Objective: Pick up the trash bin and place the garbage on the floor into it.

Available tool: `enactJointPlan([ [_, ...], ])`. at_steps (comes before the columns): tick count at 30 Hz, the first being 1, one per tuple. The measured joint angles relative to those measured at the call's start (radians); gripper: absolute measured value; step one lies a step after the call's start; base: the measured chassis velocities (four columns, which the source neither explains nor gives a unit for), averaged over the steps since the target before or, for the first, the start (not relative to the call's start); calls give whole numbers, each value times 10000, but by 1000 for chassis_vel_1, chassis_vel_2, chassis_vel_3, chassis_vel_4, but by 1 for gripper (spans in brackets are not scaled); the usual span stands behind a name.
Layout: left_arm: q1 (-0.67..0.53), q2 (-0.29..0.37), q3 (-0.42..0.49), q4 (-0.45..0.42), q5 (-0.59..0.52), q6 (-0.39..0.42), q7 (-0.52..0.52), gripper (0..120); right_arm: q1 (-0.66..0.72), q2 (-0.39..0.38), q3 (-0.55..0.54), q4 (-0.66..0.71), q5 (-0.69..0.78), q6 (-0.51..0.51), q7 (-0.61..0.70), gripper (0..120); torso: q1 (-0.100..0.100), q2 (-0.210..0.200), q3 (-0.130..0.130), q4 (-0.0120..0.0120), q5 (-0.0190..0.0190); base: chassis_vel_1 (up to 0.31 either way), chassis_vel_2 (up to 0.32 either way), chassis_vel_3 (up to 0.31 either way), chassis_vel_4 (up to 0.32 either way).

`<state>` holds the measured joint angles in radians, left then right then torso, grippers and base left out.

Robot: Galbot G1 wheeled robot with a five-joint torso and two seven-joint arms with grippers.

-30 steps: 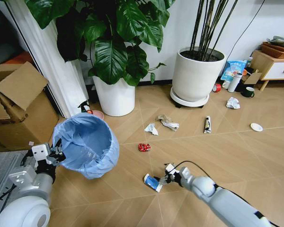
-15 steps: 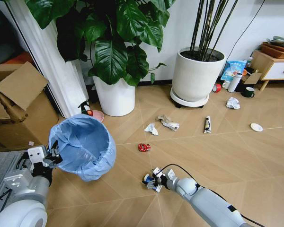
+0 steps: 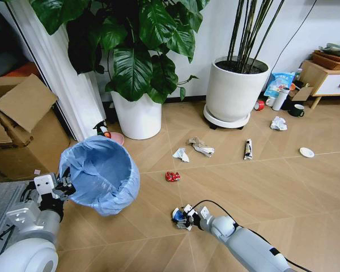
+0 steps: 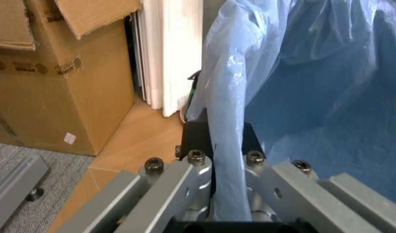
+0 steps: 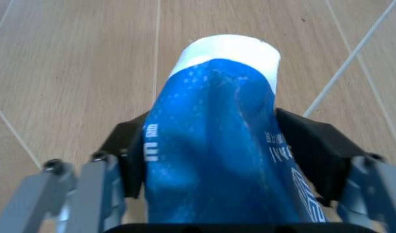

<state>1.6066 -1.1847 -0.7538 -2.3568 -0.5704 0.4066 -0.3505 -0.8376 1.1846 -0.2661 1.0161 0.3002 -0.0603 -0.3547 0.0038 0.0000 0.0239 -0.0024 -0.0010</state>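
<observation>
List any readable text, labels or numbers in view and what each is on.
None can be read.
White print on the blue cup in the right end effector: too blurred.
Round stamps and a small white label on the cardboard box: too small.
Blue packet by the far pot: print too small.
Tube on the floor: print too small.

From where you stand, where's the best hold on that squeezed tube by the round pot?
Take the squeezed tube across its narrow middle, coming straight down. It lies flat on the floor, pointing away from you, with bare planks on both long sides for the pincer.
</observation>
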Motion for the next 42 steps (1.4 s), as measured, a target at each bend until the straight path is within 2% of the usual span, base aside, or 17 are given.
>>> enactJointPlan([
  [1,0,0,0,0,0,0,0,0,0,0,0,0,0,0,0,65,0,0,0,0,0,0,0,0,0],
  [5,7,38,-2,0,-2,27,-8,0,-93,117,146,-48,-126,47,-8,47,-1,1,-2,0,0,0,0,0,0],
  [17,8,126,-4,-26,-45,63,-17,0,-363,82,461,153,-160,23,152,19,0,1,0,2,3,0,0,0,0],
  [23,35,167,-5,-80,-65,72,-17,0,-529,-11,711,512,-46,-125,419,10,0,0,3,3,8,0,0,0,0],
  [27,81,202,-6,-120,-72,82,-17,0,-790,-396,1203,1556,518,-327,765,10,0,0,3,4,8,0,0,0,0],
  [29,75,258,68,-120,-72,88,-11,0,-1017,-933,1691,2637,1090,-563,1015,10,0,0,3,2,4,0,0,0,0],
  [35,47,348,157,-102,-78,124,5,0,-1291,-1573,2460,3917,1439,-646,1207,10,0,0,2,1,3,0,0,0,0],
  [39,-4,469,295,130,-90,210,86,0,-1571,-2363,3429,6183,2092,-939,1424,10,0,0,1,0,7,0,0,0,0],
  [40,-4,469,295,130,-90,210,86,0,-1571,-2363,3429,6183,2092,-939,1424,10,0,0,1,0,7,0,0,0,0],
  [42,-109,573,416,334,-122,339,151,0,-1453,-2722,3679,7417,2567,-1210,1569,10,0,-1,0,0,-5,0,0,0,0],
])
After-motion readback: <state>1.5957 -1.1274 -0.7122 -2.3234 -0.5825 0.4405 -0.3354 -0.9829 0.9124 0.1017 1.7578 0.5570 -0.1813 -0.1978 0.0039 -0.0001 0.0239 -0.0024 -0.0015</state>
